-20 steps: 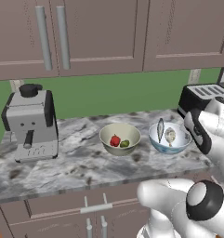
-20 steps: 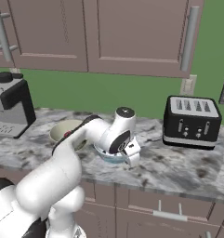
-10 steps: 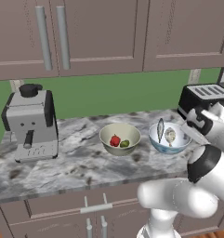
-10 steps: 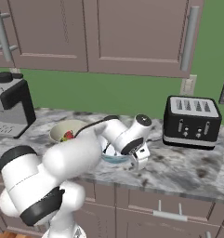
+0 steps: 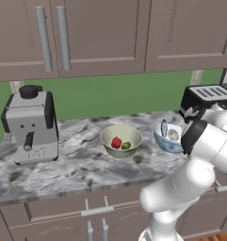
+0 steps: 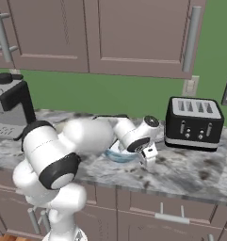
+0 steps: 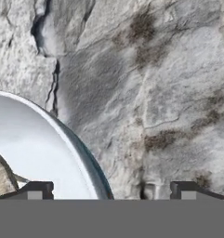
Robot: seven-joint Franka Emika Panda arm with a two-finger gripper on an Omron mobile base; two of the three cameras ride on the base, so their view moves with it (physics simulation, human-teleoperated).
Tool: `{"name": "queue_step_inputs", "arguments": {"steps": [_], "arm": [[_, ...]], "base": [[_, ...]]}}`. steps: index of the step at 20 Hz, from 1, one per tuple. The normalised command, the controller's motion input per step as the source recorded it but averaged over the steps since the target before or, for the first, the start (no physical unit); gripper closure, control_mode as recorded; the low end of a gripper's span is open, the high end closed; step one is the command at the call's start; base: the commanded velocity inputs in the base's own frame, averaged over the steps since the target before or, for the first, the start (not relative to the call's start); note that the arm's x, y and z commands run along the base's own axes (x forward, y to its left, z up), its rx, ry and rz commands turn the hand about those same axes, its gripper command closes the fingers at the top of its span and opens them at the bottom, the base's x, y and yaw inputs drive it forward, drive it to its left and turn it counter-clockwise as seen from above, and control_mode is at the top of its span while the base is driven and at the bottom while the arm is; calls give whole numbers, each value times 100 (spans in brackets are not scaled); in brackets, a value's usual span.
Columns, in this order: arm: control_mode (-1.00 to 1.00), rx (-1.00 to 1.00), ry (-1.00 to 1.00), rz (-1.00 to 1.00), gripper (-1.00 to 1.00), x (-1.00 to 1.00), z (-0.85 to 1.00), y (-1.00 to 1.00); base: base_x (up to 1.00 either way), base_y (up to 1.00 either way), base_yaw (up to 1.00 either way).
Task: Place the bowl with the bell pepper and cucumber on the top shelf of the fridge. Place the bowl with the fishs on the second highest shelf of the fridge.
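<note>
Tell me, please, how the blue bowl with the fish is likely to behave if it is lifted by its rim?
The blue bowl looks stiff, with a thin glossy rim, so the open pincer straddling that rim may slip. Gripped at one side, it would probably tilt. The fish stands above the rim and could slide.

Bowl rim (image 7: 81, 148) between spread fingertips (image 7: 35, 189)

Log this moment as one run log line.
gripper: open, straddling rim | pale blue fish bowl: on marble counter | cream vegetable bowl: untouched
</note>
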Motion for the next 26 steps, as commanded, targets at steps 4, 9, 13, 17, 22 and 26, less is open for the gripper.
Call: {"name": "queue_step_inputs", "arguments": {"steps": [4, 9, 13, 17, 22, 26], "arm": [[-100, 0, 0, -2, 100, 14, -42, 0], [-100, 1, 0, 0, 100, 0, 0, 0], [-100, 0, -4, 0, 100, -13, 0, 4], [-100, -1, -13, 0, 100, -21, 10, 29], [-100, -7, -26, -1, 100, -44, 48, 50], [-100, -12, -32, -6, 100, -42, 73, 74]], "base": [[0, 0, 0], [0, 0, 0], [0, 0, 0], [0, 0, 0], [0, 0, 0], [0, 0, 0]]}}
